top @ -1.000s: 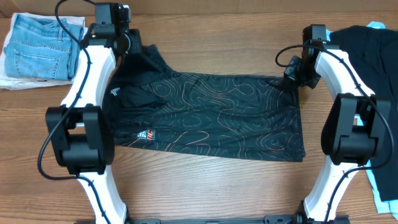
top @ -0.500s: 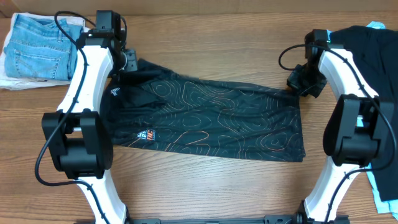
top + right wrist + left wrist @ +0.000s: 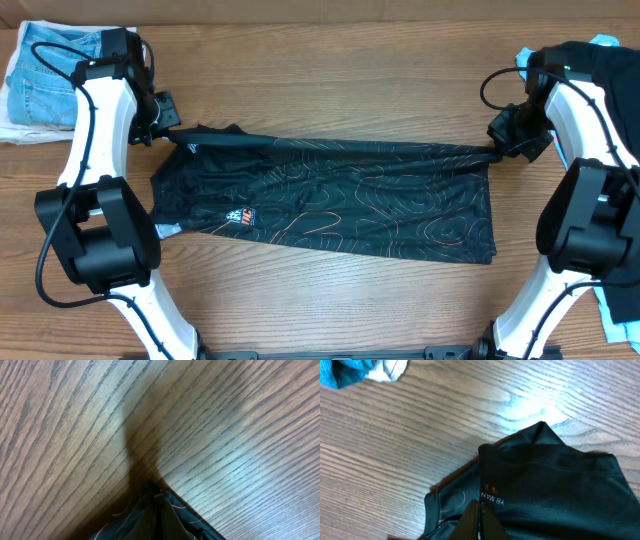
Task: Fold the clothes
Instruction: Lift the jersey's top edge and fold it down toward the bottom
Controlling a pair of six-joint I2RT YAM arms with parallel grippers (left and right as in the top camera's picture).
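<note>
From overhead, the shirt (image 3: 330, 200) lies spread across the middle of the table (image 3: 330, 60), black with thin orange contour lines and a small logo (image 3: 238, 216) near its lower left. Its far edge is drawn into a taut, nearly straight line between the two arms. The left gripper (image 3: 168, 128) is closed on the far left corner of the shirt. The right gripper (image 3: 500, 150) is pinched shut on the far right corner, where the fabric gathers to a point. The near edge lies flat on the wood. Folded jeans (image 3: 45, 60) sit on a white cloth (image 3: 20, 130) at the far left corner of the table, apart from the shirt. A dark garment (image 3: 600, 70) lies at the far right behind the right arm.

Left wrist view: the left gripper (image 3: 480, 522) shows at the bottom edge with its tips together, black shirt (image 3: 545, 485) fabric clamped between them. White lettering (image 3: 491, 501) sits on the cloth just above the tips, and a folded corner rises above that. Bare table (image 3: 420, 420) fills the left – a bit of the jeans (image 3: 345, 372) and the white cloth (image 3: 390, 370) shows at the top left.

Right wrist view: mostly table (image 3: 75, 420) grain crossed by a shadow. At the bottom edge a bunched point of the shirt (image 3: 160, 520) with orange lines comes up – the fingers themselves cannot be made out here.
</note>
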